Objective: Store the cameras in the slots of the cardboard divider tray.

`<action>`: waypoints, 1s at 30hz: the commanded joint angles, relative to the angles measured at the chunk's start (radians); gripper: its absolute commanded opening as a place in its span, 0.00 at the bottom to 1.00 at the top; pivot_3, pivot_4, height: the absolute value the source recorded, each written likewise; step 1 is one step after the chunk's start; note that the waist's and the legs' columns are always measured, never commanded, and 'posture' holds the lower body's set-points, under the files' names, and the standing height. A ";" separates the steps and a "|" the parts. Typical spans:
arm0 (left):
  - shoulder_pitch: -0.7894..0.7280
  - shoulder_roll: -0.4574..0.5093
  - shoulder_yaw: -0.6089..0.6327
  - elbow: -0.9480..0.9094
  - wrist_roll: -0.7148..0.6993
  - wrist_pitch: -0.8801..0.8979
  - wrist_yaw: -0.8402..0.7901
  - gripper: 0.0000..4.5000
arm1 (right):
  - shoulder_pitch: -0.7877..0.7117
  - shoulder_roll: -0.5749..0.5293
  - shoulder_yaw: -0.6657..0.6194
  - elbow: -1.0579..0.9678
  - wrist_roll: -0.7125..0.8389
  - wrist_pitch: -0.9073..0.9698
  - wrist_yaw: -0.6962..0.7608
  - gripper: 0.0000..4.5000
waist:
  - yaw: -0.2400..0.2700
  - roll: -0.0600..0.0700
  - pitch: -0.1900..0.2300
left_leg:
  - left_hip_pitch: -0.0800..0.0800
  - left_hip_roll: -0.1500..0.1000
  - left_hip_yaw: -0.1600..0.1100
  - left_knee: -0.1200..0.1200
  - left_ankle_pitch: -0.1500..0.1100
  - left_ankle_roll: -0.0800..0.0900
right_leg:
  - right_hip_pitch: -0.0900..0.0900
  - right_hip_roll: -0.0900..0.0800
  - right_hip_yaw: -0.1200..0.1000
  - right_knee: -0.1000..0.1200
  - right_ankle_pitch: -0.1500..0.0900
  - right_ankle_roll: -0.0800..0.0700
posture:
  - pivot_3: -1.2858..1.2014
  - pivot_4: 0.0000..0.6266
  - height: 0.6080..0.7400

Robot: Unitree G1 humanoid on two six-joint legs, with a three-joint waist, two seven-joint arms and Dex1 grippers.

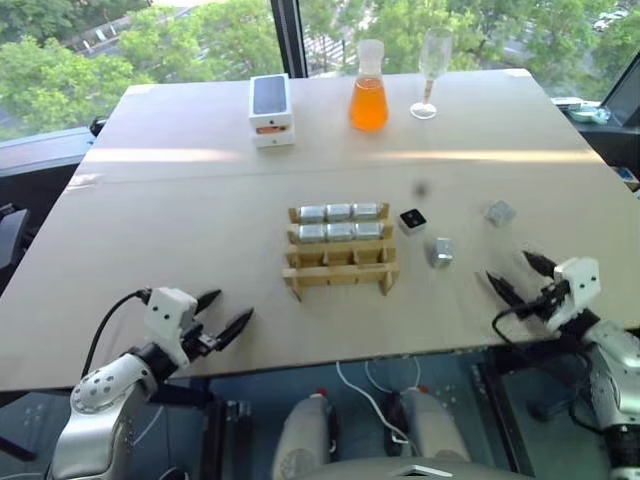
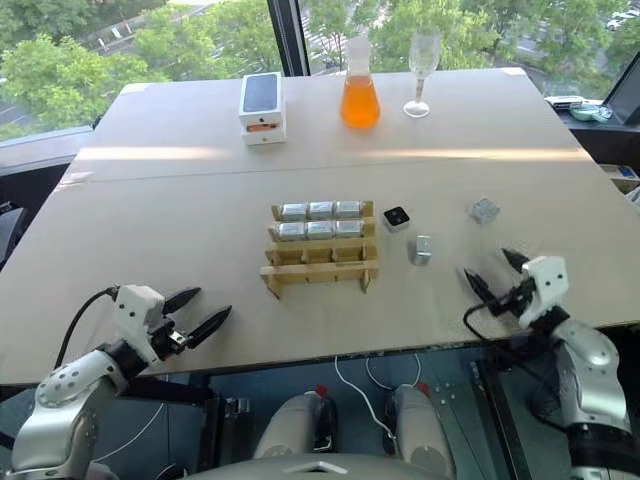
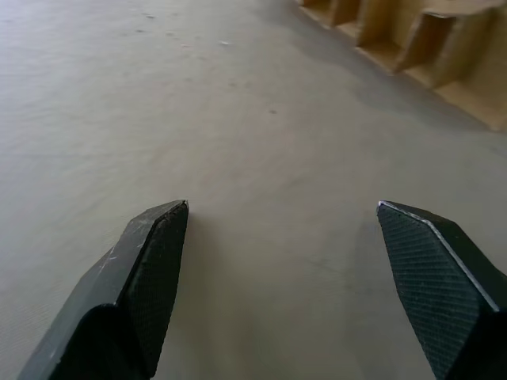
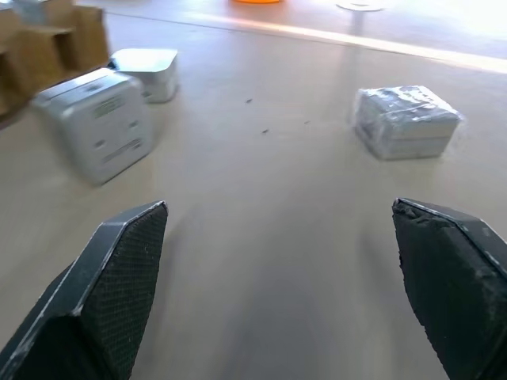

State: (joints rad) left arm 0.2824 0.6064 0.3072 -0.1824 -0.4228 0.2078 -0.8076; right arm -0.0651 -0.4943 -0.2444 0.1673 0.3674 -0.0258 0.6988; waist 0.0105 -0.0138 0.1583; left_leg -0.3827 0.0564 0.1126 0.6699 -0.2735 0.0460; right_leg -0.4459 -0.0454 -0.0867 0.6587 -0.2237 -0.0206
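Table [image 1: 200, 200]: pale wood top, window with trees behind its far edge

Cardboard divider tray [image 1: 340, 272]: tan, at the middle of the table; four rows of three slots. The two far rows hold six silvery cameras [image 1: 340, 222], one per slot; the two near rows are vacant

Loose cameras, all right of the tray on the bare tabletop:
- black-faced camera [image 1: 412, 220], just beside the tray's far right corner
- upright silver camera [image 1: 442, 251], slightly nearer and further right
- wrapped camera [image 1: 499, 212], furthest right, well apart from the tray

Left gripper [image 1: 222, 318]: near left edge of the table, fingers spread apart, nothing between them; pointing toward the tray, well short of it

Right gripper [image 1: 520, 277]: near right edge of the table, fingers spread wide, nothing held; the upright silver camera and the wrapped camera lie ahead of it, apart from its tips

Far side of table: white phone box [image 1: 271, 108], flask of orange liquid [image 1: 368, 88], clear stemmed glass [image 1: 431, 70], in a row left to right
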 commanded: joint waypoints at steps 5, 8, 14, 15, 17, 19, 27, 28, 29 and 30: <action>-0.090 0.197 0.031 -0.182 -0.242 0.244 -0.197 0.87 | -0.368 -0.111 0.026 0.269 -0.067 0.141 -0.006 1.00 | 0.002 -0.001 0.002 | -0.002 0.000 0.000 0.000 0.000 0.000 | -0.002 0.000 0.000 0.000 0.000 0.000 | 0.52 0.24 1.00; -0.125 0.290 0.044 -0.232 -0.292 0.299 -0.266 0.87 | -0.518 -0.151 0.060 0.448 -0.104 0.160 0.045 1.00 | 0.000 -0.002 0.004 | -0.003 0.000 0.000 0.000 0.000 0.000 | -0.003 0.001 0.000 -0.001 0.001 -0.002 | 0.52 0.24 1.00; -0.240 0.396 0.076 -0.277 -0.330 0.337 -0.300 0.87 | -0.717 -0.196 0.145 0.752 -0.203 0.141 0.164 1.00 | -0.003 -0.002 0.005 | -0.004 -0.001 0.002 -0.001 0.000 0.000 | -0.002 0.001 0.001 -0.003 0.002 -0.004 | 0.52 0.24 1.00; -0.258 0.399 0.080 -0.283 -0.334 0.339 -0.296 0.87 | -0.732 -0.198 0.153 0.780 -0.212 0.142 0.186 1.00 | -0.003 -0.002 0.005 | -0.005 -0.001 0.001 -0.001 0.000 0.000 | -0.002 0.001 0.001 -0.004 0.002 -0.004 | 0.52 0.24 1.00; -0.297 0.397 0.089 -0.299 -0.350 0.337 -0.287 0.87 | -0.754 -0.202 0.170 0.821 -0.230 0.144 0.225 1.00 | -0.005 -0.002 0.005 | -0.005 -0.001 0.002 -0.001 0.003 -0.004 | -0.002 0.001 0.001 -0.005 0.002 -0.004 | 0.52 0.24 1.00; -0.316 0.396 0.097 -0.326 -0.367 0.335 -0.286 0.87 | -0.770 -0.206 0.181 0.855 -0.250 0.135 0.236 1.00 | -0.008 -0.002 0.005 | -0.005 -0.001 0.002 -0.001 0.003 -0.005 | -0.002 0.000 0.001 -0.005 0.003 -0.004 | 0.52 0.24 1.00; -0.340 0.377 0.092 -0.349 -0.369 0.323 -0.276 0.87 | -0.792 -0.210 0.172 0.913 -0.271 0.087 0.253 1.00 | -0.023 -0.002 0.005 | -0.004 -0.001 0.003 -0.001 0.003 -0.005 | -0.002 0.000 0.002 -0.004 0.002 -0.003 | 0.52 0.24 1.00; -0.334 0.377 0.088 -0.342 -0.358 0.317 -0.283 0.88 | -0.794 -0.210 0.168 0.915 -0.269 0.083 0.255 0.95 | -0.024 -0.002 0.005 | -0.003 -0.001 0.003 -0.001 0.003 -0.005 | -0.002 0.000 0.003 -0.003 0.002 -0.003 | 0.52 0.24 1.00; -0.323 0.381 0.082 -0.333 -0.336 0.302 -0.296 0.88 | -0.794 -0.211 0.167 0.912 -0.266 0.078 0.267 0.88 | -0.024 -0.002 0.005 | -0.002 -0.001 0.004 -0.001 0.003 -0.005 | -0.002 0.000 0.004 -0.002 0.002 -0.002 | 0.52 0.24 1.00; -0.319 0.376 0.081 -0.324 -0.334 0.298 -0.301 0.88 | -0.792 -0.212 0.166 0.906 -0.263 0.075 0.279 0.81 | -0.024 -0.002 0.005 | -0.002 -0.001 0.004 -0.001 0.003 -0.005 | -0.002 0.000 0.004 -0.002 0.002 -0.002 | 0.52 0.24 1.00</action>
State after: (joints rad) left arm -0.0406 0.9844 0.3788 -0.5102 -0.7657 0.5293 -1.0956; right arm -0.8356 -0.6795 -0.0566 1.0827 0.0987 0.0681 0.9577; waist -0.0136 -0.0163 0.1633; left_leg -0.3841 0.0552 0.1176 0.6689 -0.2701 0.0406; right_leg -0.4477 -0.0451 -0.0819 0.6571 -0.2220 -0.0223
